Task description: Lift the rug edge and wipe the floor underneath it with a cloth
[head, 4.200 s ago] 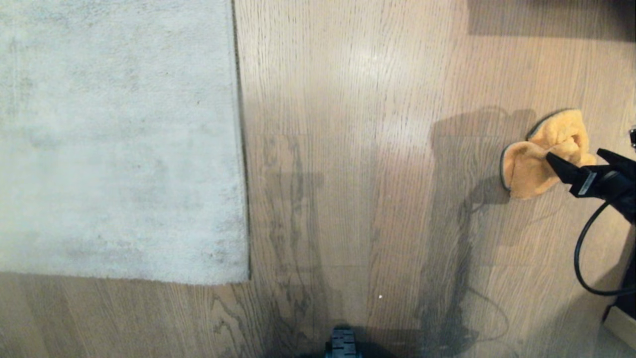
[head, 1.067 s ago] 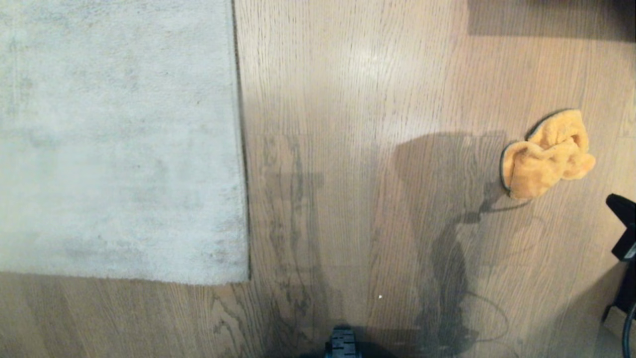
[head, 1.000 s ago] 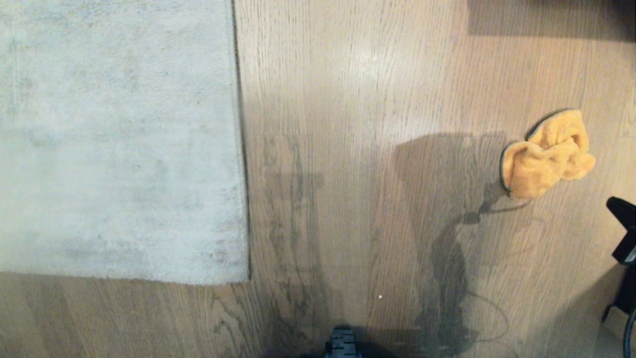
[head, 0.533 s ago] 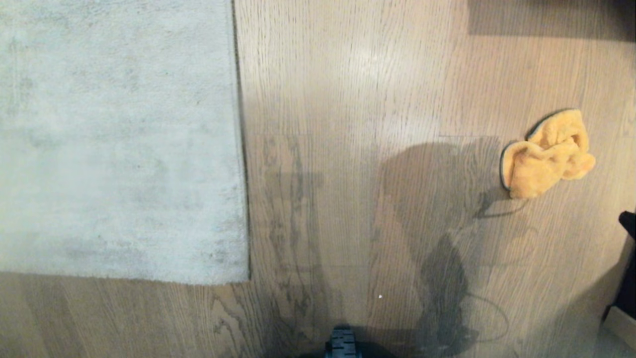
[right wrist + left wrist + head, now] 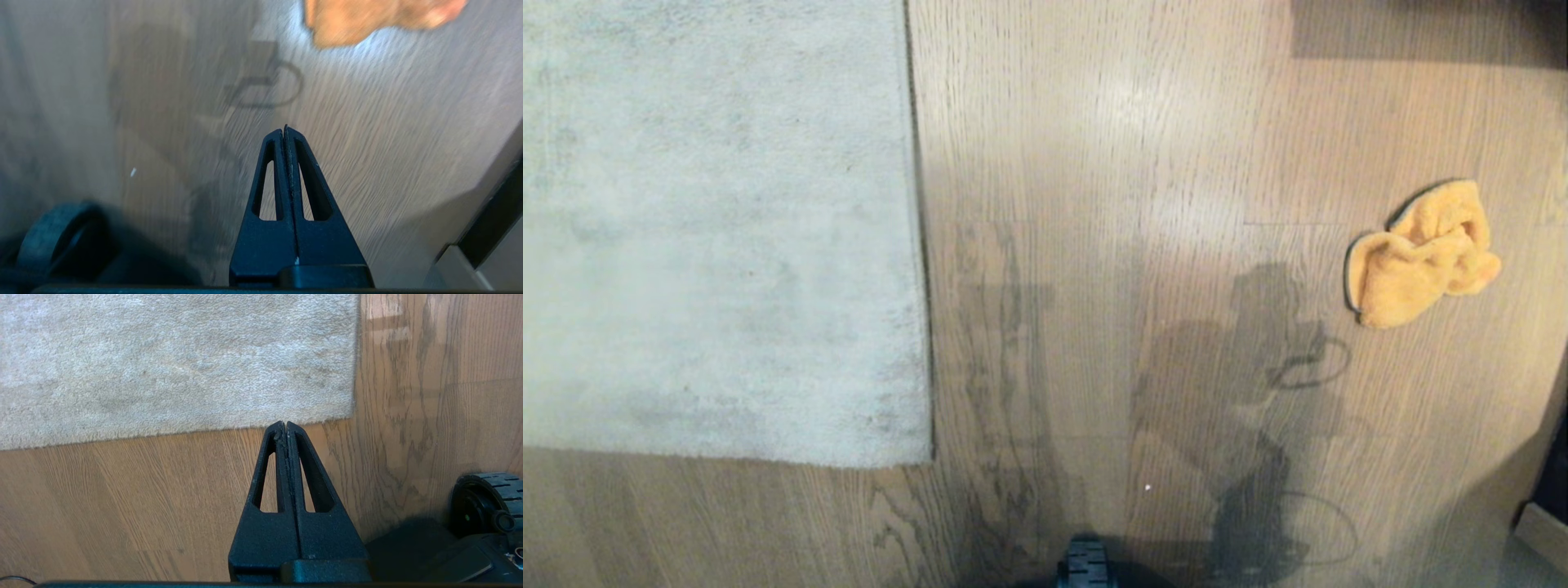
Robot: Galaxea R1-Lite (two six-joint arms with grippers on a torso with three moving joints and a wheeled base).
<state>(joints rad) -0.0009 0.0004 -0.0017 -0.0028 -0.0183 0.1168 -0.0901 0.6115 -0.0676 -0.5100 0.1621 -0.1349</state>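
The pale grey rug (image 5: 719, 237) lies flat at the left of the head view, its straight rug edge (image 5: 919, 245) and square corner (image 5: 927, 459) resting on the floor (image 5: 1111, 204) of light oak planks. The crumpled orange cloth (image 5: 1421, 255) sits alone on the floor at the right; it also shows in the right wrist view (image 5: 367, 20). My right gripper (image 5: 284, 130) is shut and empty, above bare floor short of the cloth, and out of the head view. My left gripper (image 5: 284, 424) is shut and empty, parked near the rug corner (image 5: 347, 412).
A base wheel (image 5: 486, 498) shows by the left arm, and another wheel (image 5: 61, 241) in the right wrist view. A dark furniture edge (image 5: 1552, 482) stands at the lower right, with a pale block (image 5: 1539, 531) at its foot. Arm shadows lie on the floor.
My right gripper has let go of the cloth and drawn back off the right edge of the head view. The cloth stays where it lay. Rug and left arm are unchanged.
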